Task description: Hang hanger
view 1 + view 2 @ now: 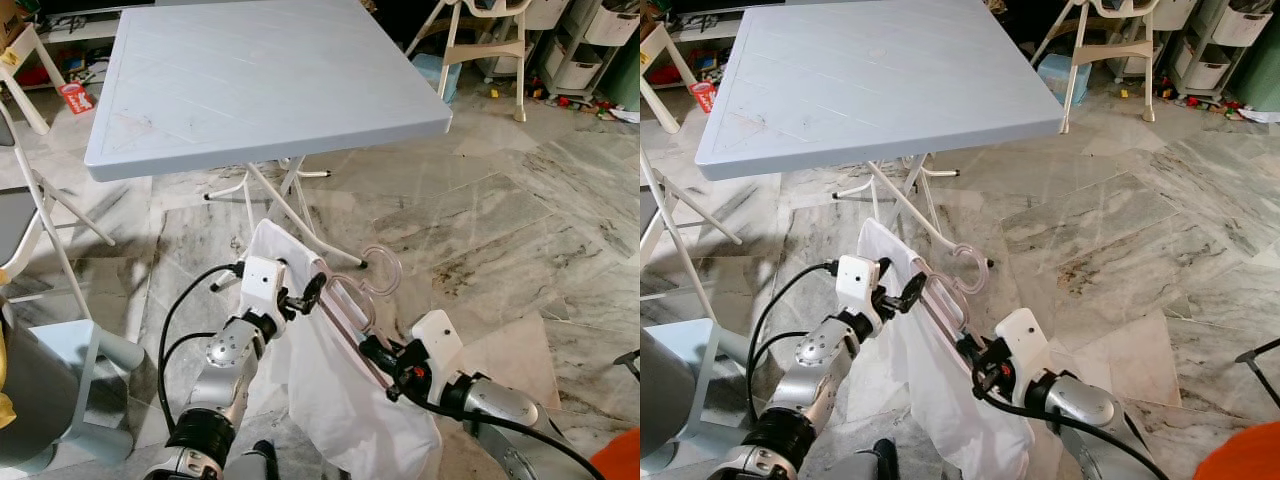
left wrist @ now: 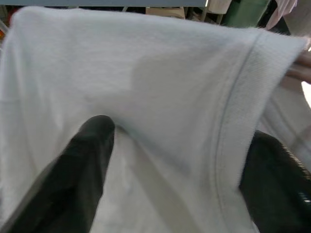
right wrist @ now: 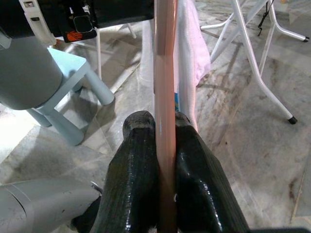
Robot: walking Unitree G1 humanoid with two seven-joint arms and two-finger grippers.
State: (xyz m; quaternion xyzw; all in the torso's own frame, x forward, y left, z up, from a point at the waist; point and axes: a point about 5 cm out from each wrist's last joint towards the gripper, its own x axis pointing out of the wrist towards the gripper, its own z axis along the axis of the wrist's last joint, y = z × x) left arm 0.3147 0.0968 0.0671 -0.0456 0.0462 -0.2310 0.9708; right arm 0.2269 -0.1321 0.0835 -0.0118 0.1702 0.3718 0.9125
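A pink see-through hanger (image 1: 352,300) with its hook (image 1: 385,268) pointing up and to the right is held low over the marble floor, and a white garment (image 1: 340,400) is draped on it. My right gripper (image 3: 165,131) is shut on one arm of the hanger (image 3: 165,58), and in the left eye view it sits at the garment's right side (image 1: 372,352). My left gripper (image 1: 308,295) is at the garment's upper edge. Its fingers (image 2: 82,165) are spread open with the white cloth (image 2: 160,97) lying between them.
A light blue-grey folding table (image 1: 270,90) stands just ahead, its white legs (image 1: 290,200) reaching the floor near the hanger. A pale blue stool (image 1: 90,350) and a white folding chair (image 1: 40,200) are at my left. A high chair (image 1: 480,50) and storage shelves stand at the back right.
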